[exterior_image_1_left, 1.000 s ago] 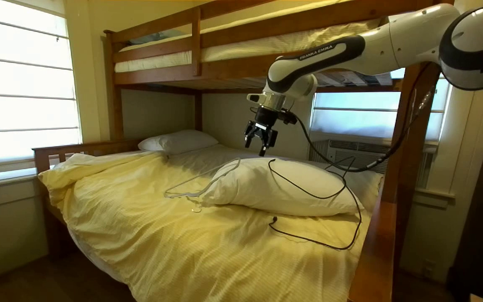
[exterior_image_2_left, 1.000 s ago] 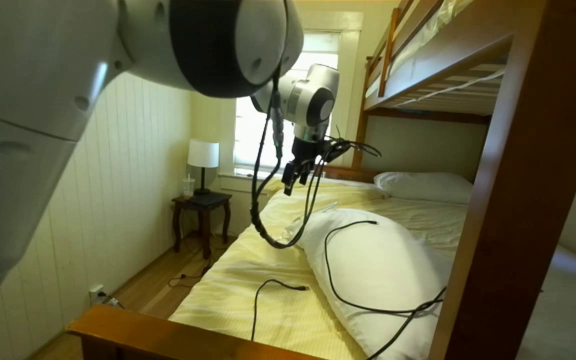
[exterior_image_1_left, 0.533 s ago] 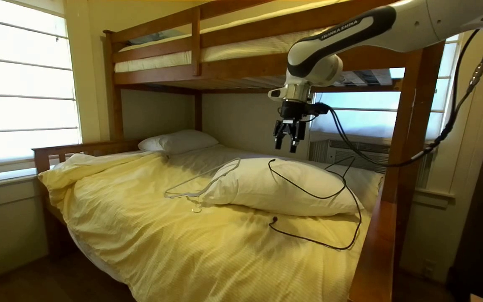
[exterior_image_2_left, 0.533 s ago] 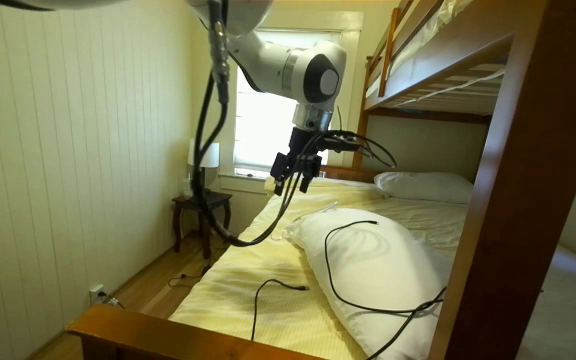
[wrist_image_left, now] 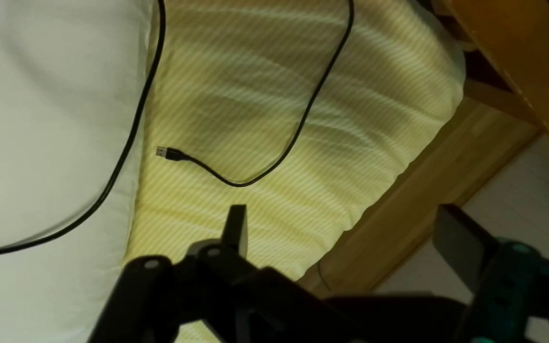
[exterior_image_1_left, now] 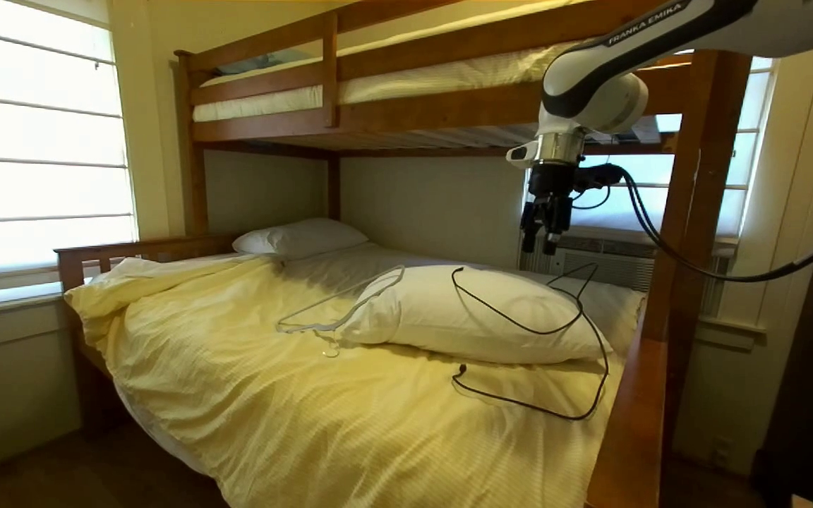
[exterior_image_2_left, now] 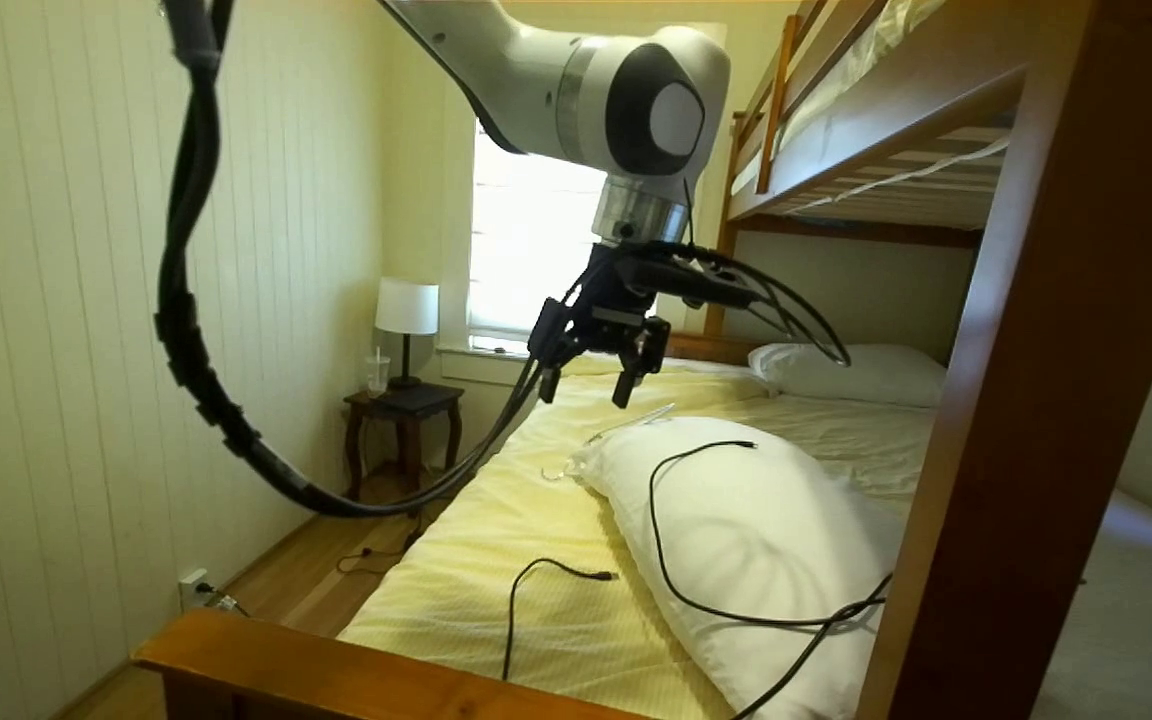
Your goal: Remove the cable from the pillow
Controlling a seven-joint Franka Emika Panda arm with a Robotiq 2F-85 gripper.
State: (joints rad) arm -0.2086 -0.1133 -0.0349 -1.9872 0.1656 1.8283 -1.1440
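The thin black cable lies in a loop over the white pillow, and its other end rests on the yellow duvet. In an exterior view the cable crosses the pillow. In the wrist view the cable runs along the pillow's edge, with a USB plug on the duvet. The pillow fills the left of that view. My gripper hangs above the duvet's edge, apart from the cable. It also shows in an exterior view. In the wrist view its fingers are wide apart and empty.
A grey hanger leans on the pillow's end. The wooden bunk post and end rail stand beside the bed. The upper bunk is overhead. The arm's own cable hangs in a low loop.
The arm has moved right in an exterior view, toward the bunk post, and the gripper has turned. Its fingers stay open. The cable, pillow and hanger have not moved.
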